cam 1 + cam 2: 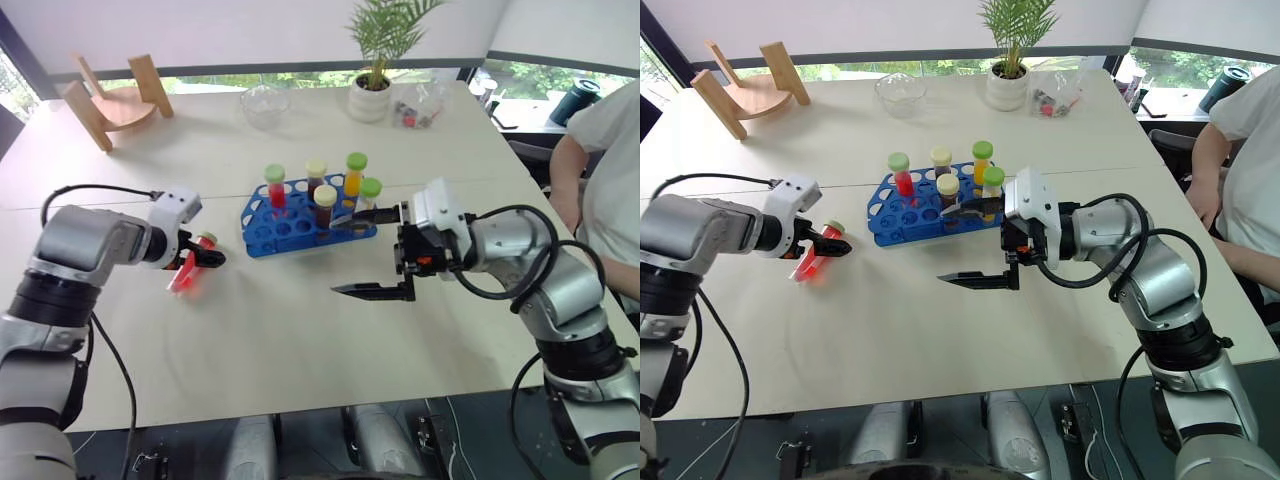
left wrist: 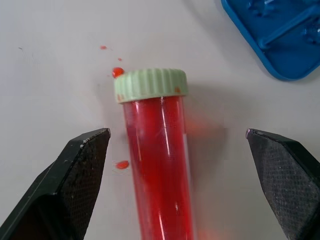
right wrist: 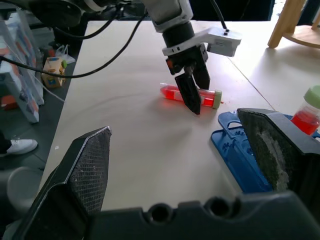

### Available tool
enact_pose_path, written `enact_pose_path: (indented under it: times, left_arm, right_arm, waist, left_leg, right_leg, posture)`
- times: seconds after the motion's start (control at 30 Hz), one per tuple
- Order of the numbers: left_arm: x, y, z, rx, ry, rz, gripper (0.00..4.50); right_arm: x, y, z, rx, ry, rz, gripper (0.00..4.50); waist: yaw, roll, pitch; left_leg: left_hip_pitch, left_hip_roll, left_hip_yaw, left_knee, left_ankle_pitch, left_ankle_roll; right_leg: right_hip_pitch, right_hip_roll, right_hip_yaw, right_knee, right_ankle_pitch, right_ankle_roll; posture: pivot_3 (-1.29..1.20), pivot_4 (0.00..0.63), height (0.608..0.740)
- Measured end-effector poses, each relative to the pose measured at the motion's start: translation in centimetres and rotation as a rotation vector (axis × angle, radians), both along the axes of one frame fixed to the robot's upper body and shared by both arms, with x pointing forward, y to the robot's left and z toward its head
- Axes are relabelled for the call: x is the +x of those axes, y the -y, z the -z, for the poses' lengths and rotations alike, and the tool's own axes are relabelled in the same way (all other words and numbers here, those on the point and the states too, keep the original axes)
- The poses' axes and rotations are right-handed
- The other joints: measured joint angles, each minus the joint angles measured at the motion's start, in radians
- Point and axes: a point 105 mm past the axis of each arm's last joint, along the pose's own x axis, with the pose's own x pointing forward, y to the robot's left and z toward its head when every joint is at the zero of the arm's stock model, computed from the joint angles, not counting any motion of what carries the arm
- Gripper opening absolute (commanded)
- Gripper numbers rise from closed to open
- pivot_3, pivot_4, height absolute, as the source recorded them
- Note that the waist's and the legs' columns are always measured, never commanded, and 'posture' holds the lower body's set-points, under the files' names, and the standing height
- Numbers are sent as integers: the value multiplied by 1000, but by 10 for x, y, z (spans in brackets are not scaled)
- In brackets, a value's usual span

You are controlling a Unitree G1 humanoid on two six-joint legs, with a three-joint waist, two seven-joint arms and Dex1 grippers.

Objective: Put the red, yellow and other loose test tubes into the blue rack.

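Left wrist view: the left gripper (image 2: 177, 187) stands wide open, fingers straddling the red test tube (image 2: 160, 165), gripping nothing. The tube lies flat on the table (image 1: 300, 340), just beside the blue rack (image 1: 290, 228). The right gripper (image 1: 370, 255) hangs spread and empty near the rack's other end.

Bare table (image 1: 300, 340) lies open between blue rack (image 1: 290, 228) and the near edge. Left gripper (image 1: 200, 258) straddles the lying red tube (image 2: 159, 160), gaps both sides. Right gripper (image 1: 372, 262) hangs beside the rack's crowded right end.
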Motion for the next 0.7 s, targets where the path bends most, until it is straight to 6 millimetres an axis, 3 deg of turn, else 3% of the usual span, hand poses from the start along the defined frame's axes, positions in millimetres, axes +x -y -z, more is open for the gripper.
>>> enact_pose_path:
  times: [0.07, 0.23, 0.27, 0.37, 0.5, 0.63, 0.7]
  left_arm:
    - [1, 1, 1, 2, -1, -1, 3627]
    - [4, -1, 2, 12, 7, -15, 1057]
    - [5, 0, 2, 7, 10, -14, 820]
    - [11, 10, -8, -86, 67, -6, 814]
    - [14, 33, -64, -351, 302, 84, 814]
    - [-10, 66, -125, -611, 591, 314, 814]
    - [-17, 84, -129, -704, 695, 374, 814]
  right_arm:
    - [-1, 3, -2, -9, 0, -6, 4500]
    - [-1, 6, -3, -24, 6, -4, 4500]
    - [-1, 7, -4, -22, 8, -3, 4500]
    - [0, 11, -4, -24, 11, 21, 4500]
    - [0, 15, -1, -20, 8, 53, 4500]
    - [5, 19, -3, 6, 18, 112, 4500]
    - [7, 19, -4, 17, 24, 124, 4500]
  waist:
    - [3, 0, 0]
    - [13, 0, 0]
    - [14, 0, 0]
    - [21, -1, 0]
    - [23, -2, 1]
    - [17, -1, 1]
    - [18, -1, 1]
  left_leg:
    - [0, 0, 0, 0, 0, 0]
    - [0, 0, 0, 0, 0, 0]
    - [0, 0, 0, 0, 0, 0]
    - [0, 0, 0, 1, 0, 0]
    - [-1, 0, 0, 2, 0, 0]
    - [0, 0, 0, 1, 0, -1]
    - [2, 0, 0, 2, 0, -1]
  right_leg:
    - [0, 0, 0, 0, 0, 0]
    - [0, 0, 0, 0, 0, 0]
    - [0, 0, 0, 0, 0, 0]
    - [0, -1, 0, 0, 0, 0]
    - [0, -1, -1, 0, 0, 0]
    - [1, -2, 0, 0, 0, 0]
    - [4, -2, 0, 0, 0, 0]
  posture:
    - [0, 150, 740]
    - [0, 150, 740]
    - [0, 150, 740]
    - [0, 150, 740]
    - [0, 150, 740]
    - [0, 150, 740]
    - [0, 150, 740]
